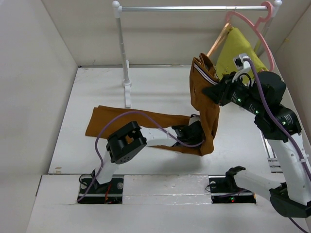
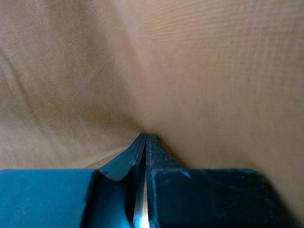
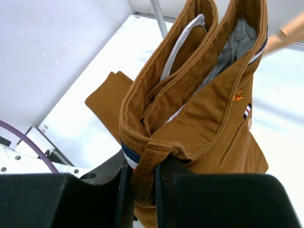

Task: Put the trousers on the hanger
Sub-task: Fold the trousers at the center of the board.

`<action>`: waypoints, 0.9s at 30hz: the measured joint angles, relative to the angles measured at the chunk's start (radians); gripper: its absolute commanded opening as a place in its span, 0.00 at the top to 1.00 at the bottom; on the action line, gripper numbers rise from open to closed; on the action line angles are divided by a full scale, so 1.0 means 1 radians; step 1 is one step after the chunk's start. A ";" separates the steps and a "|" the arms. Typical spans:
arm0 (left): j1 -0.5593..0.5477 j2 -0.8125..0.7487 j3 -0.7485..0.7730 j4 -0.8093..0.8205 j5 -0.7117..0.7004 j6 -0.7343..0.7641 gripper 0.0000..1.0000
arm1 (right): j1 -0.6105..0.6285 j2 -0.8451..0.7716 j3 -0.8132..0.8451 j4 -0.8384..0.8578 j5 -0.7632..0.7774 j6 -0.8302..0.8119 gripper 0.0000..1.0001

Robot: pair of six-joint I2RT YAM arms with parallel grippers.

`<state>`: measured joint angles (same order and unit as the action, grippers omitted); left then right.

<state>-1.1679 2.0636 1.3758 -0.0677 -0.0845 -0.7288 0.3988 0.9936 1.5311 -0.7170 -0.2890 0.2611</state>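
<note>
Closest to the camera are the two arm bases, bolted at the near edge of the white table [image 1: 63, 145]. From the left base the left arm reaches right and forward, a purple cable [image 1: 121, 116] looping over it. Its left gripper [image 1: 192, 132] sits low on the trousers [image 1: 206, 109], at the spot where the flat legs turn upward. In the left wrist view the two fingers are pressed almost together, only a sliver of light between them, and the rust-brown cloth [image 2: 190, 71] puckers into a crease right at the left gripper's [image 2: 145, 137] tips, so it seems to have a pinch of the fabric.

The trouser legs lie flat on the table, running left to end near the foot of the white rack post [image 1: 125, 63]. To the right the garment rises steeply, its waist held up in the air. The right gripper [image 1: 219, 91] is clamped on the waistband. In the right wrist view the right gripper [image 3: 142, 178] has its fingers closed tight on the folded band of the trousers [image 3: 199, 114], beside the striped inner edge, with the waist gaping open above.

Further right and behind, the hanger [image 1: 218, 41] hangs from the metal rail [image 1: 194, 8]. One wooden arm of it slants down just beyond the raised waist, apart from the trousers. A yellow-green garment [image 1: 238, 48] and a pink hanger [image 1: 255, 26] hang beside it.
</note>
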 measured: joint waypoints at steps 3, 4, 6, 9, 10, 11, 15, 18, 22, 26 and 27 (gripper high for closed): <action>-0.007 -0.001 -0.016 0.038 0.005 -0.053 1.00 | 0.022 0.049 0.038 0.003 -0.007 -0.006 1.00; -0.006 -0.011 -0.031 0.048 0.003 -0.071 1.00 | 0.023 0.063 0.040 0.011 -0.011 -0.008 1.00; -0.008 -0.052 -0.085 0.053 -0.018 -0.101 0.96 | 0.023 0.092 0.040 0.029 -0.016 -0.011 1.00; -0.016 -0.185 -0.224 -0.002 -0.084 -0.119 0.86 | 0.023 0.124 0.039 0.050 -0.019 -0.012 1.00; -0.018 -0.246 -0.272 -0.035 -0.114 -0.127 0.80 | 0.023 0.129 0.039 0.056 -0.019 -0.014 1.00; -0.020 -0.311 -0.317 -0.074 -0.153 -0.134 0.75 | 0.023 0.133 0.039 0.062 -0.019 -0.016 1.00; -0.028 -0.570 -0.398 -0.195 -0.318 -0.168 0.67 | 0.044 0.142 0.039 0.093 -0.012 -0.029 1.00; -0.018 -0.746 -0.406 -0.277 -0.452 -0.216 0.65 | 0.078 0.161 0.039 0.107 0.005 -0.037 1.00; 0.092 -0.924 -0.393 -0.414 -0.575 -0.280 0.63 | 0.172 0.232 0.069 0.119 0.054 -0.052 1.00; 0.333 -1.099 -0.354 -0.416 -0.610 -0.217 0.59 | 0.290 0.343 0.112 0.162 0.092 -0.059 1.00; 0.394 -1.138 -0.332 -0.402 -0.607 -0.198 0.58 | 0.314 0.380 0.127 0.176 0.098 -0.059 1.00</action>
<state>-0.7734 0.9253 1.0435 -0.4698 -0.6918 -0.9272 0.7132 1.3739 1.6585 -0.5411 -0.1905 0.2020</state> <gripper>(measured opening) 0.405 0.205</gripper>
